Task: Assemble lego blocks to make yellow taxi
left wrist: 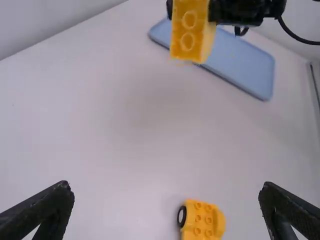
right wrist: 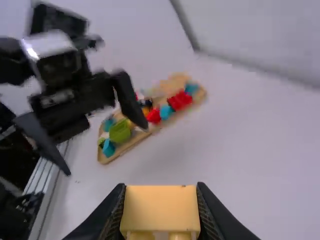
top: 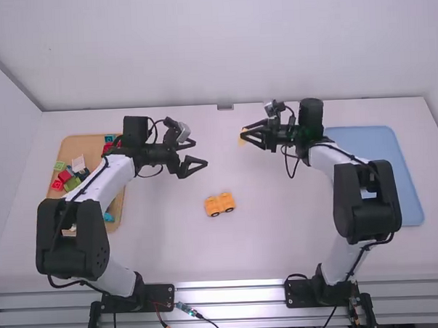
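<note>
White tabletop (top: pixel 273 241) — your left tool (top: pixel 201 153) has its tips apart; your right tool (top: pixel 245 132) is clamped on a yellow block (left wrist: pixel 180 30), round studs (left wrist: pixel 186 41) showing. Yellow car base (top: pixel 219 203) — studded, black wheels (left wrist: pixel 182 216) — sits between your arms.

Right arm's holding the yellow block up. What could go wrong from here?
The wheeled base stands unheld on the table, so it might roll when the yellow block is pressed on. The right gripper pinches the block by two sides, so it could tilt under that push. The left gripper points its open jaws toward the right one; they might clash if both go for the base.
</note>
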Action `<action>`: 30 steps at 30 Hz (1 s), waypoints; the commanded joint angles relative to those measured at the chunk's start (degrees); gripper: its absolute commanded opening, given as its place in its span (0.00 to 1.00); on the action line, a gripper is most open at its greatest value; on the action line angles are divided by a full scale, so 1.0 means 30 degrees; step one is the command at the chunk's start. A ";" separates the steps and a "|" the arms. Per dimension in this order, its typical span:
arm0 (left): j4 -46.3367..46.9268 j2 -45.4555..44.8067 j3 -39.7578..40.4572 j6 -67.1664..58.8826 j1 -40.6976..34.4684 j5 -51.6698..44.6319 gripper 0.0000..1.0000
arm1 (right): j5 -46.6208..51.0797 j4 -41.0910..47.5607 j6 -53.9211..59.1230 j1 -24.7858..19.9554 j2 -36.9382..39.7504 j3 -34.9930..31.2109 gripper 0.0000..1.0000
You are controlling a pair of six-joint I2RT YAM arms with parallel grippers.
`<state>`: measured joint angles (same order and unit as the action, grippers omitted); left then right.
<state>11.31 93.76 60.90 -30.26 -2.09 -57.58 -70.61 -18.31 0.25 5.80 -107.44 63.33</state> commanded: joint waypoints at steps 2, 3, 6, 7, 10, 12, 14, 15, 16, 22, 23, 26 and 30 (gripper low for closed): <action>-0.0066 0.0191 0.0321 -0.0463 -0.0058 0.0962 0.99 | 0.4116 0.4918 0.5450 0.0663 0.1486 0.1792 0.04; -0.0066 0.0191 0.0321 -0.0456 -0.0058 0.1078 0.99 | 0.4787 0.5974 0.6113 0.0772 0.1609 0.2040 0.04; -0.0240 0.0191 0.0321 -0.0485 -0.0051 0.1807 0.99 | 0.9464 1.2655 1.0112 0.1887 0.1966 0.4240 0.02; -0.0299 0.0191 0.0321 -0.0478 -0.0044 0.2091 0.99 | 1.0673 1.4083 1.1089 0.2237 0.1959 0.4765 0.02; -0.0452 0.0191 0.0328 -0.0478 -0.0036 0.2929 0.99 | 1.4265 1.7405 1.2772 0.3257 0.1952 0.5945 0.01; -0.0539 0.0191 0.0321 -0.0485 -0.0036 0.3526 0.99 | 1.6436 1.9424 1.4105 0.3949 0.1843 0.6506 0.02; -0.0612 0.0191 0.0321 -0.0485 -0.0029 0.4131 0.99 | 1.8185 2.1340 1.5803 0.4648 0.1580 0.6878 0.02; -0.0656 0.0191 0.0321 -0.0485 0.0022 0.4444 0.99 | 1.9045 2.2170 1.6903 0.5071 0.1311 0.6951 0.01; -0.0707 0.0191 0.0321 -0.0507 0.0117 0.4590 0.99 | 1.9533 2.2556 1.7471 0.5289 0.1194 0.6936 0.00; -0.0474 0.0191 0.0321 -0.1738 0.0503 0.4422 0.99 | 2.2367 2.5398 2.0240 0.6346 0.0291 0.6761 0.00; -0.0474 0.0191 0.0321 -0.1687 0.0619 0.4430 0.99 | 2.2593 2.5798 2.0691 0.6484 -0.0037 0.6761 0.00; -0.0357 0.0191 0.0321 -0.1695 0.0845 0.4430 0.99 | 2.2862 2.6192 2.1092 0.6761 -0.0882 0.6761 0.00; -0.0131 0.0191 0.0321 -0.1687 0.1137 0.4430 0.99 | 2.3809 2.6345 2.1150 0.7242 -0.2769 0.6754 0.00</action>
<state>10.37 93.76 60.90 -34.57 0.58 -44.05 -2.94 60.55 61.54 26.50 -111.48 83.09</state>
